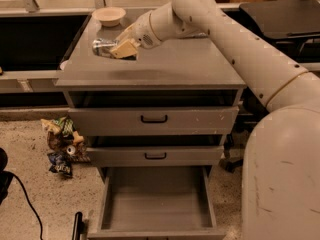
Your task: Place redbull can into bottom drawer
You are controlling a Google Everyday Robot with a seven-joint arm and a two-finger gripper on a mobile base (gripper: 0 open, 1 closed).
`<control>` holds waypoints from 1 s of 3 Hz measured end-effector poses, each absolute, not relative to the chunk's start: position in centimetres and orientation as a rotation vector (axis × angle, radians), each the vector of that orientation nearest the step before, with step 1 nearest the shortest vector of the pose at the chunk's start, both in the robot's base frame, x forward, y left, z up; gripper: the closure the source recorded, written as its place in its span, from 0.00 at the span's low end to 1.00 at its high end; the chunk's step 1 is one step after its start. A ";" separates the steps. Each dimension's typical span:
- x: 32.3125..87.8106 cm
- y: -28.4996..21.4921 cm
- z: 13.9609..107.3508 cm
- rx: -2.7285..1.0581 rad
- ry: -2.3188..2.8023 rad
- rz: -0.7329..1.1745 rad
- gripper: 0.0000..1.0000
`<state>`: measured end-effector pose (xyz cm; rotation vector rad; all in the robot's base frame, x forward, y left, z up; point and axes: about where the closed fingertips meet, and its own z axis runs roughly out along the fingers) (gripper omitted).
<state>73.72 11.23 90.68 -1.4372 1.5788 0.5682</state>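
Observation:
The redbull can (102, 46), slim and silver with a shiny end pointing left, lies sideways between my gripper's tan fingers (125, 47). My gripper (119, 48) is shut on it and holds it just above the left part of the grey cabinet top (170, 66); a shadow lies under it. The bottom drawer (156, 223) is pulled open at the foot of the cabinet, a plain grey box with nothing in it. It is well below and to the right of the gripper.
A tan bowl (109, 15) sits at the back left of the cabinet top. Two shallower drawers with black handles (154, 119) stand slightly ajar above the bottom one. Snack bags (61, 140) lie on the floor at left. A black chair (280, 19) stands at right.

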 end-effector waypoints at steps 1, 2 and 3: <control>71.9 12.0 90.8 -1.509 1.537 0.571 1.00; 67.3 12.4 91.7 -1.580 1.467 0.574 1.00; 61.2 12.8 90.3 -1.635 1.461 0.610 1.00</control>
